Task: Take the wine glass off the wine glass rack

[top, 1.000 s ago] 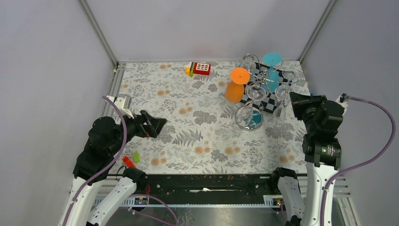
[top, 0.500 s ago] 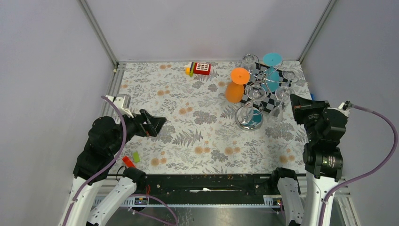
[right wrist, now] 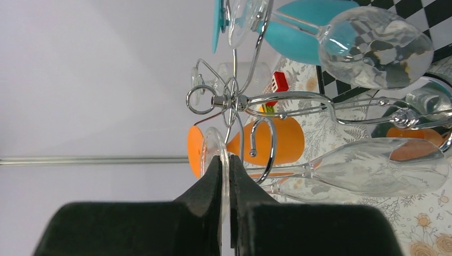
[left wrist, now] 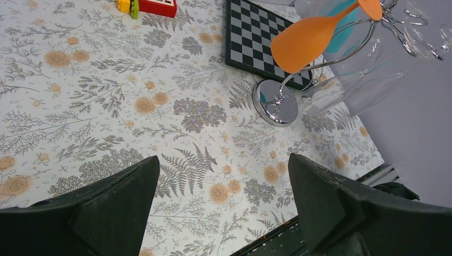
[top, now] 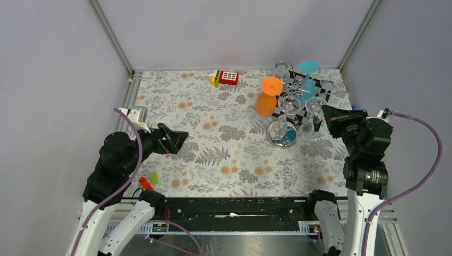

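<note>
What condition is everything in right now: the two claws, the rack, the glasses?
left gripper: open, holding nothing.
right gripper: shut on the foot of the clear wine glass.
clear wine glass: tilted, stem seemingly through a curl of the rack.
wine glass rack: upright, glasses hanging from it.
orange glass: hanging bowl-down on the rack.
teal glass: hanging on the rack.

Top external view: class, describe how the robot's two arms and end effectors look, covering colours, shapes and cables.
Both the left arm and right arm have chunky black joint housings on white lower links. A purple cable loops along each. The left end effector and right end effector have black, wedge-shaped fingers.
</note>
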Tool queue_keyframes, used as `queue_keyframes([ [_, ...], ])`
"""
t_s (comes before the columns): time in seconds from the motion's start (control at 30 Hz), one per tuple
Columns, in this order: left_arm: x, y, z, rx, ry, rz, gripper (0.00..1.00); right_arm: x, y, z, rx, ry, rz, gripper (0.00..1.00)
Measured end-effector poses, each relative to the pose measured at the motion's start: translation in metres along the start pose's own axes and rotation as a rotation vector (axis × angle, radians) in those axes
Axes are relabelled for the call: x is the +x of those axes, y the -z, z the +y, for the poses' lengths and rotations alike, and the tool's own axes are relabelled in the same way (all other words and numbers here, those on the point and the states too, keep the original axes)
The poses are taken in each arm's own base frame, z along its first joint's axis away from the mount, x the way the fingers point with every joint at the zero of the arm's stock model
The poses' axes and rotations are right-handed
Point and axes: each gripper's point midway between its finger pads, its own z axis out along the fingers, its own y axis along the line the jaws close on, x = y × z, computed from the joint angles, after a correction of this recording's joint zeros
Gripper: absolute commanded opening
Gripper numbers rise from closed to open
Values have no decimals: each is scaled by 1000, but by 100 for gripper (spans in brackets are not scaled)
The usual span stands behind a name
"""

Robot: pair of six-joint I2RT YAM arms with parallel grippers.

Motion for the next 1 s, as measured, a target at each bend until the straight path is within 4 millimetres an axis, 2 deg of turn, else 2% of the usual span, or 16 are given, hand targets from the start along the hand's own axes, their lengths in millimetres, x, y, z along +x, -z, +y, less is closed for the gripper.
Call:
queue_keyframes([
  [0.27,0,0,0,0,0,0,99,3,-20,6,-25,-6,42,0],
  [0.67,0,-1,1,-4,1,2,99,-16,-45,9,21,73,-10,0],
  [0.8,2,-2,0,1,2,12,99,-26,-43,6,56,102,-58,0],
  [1.0,4,-5,-2,10,4,34,99,-46,-26,12,68,146,-172,0],
])
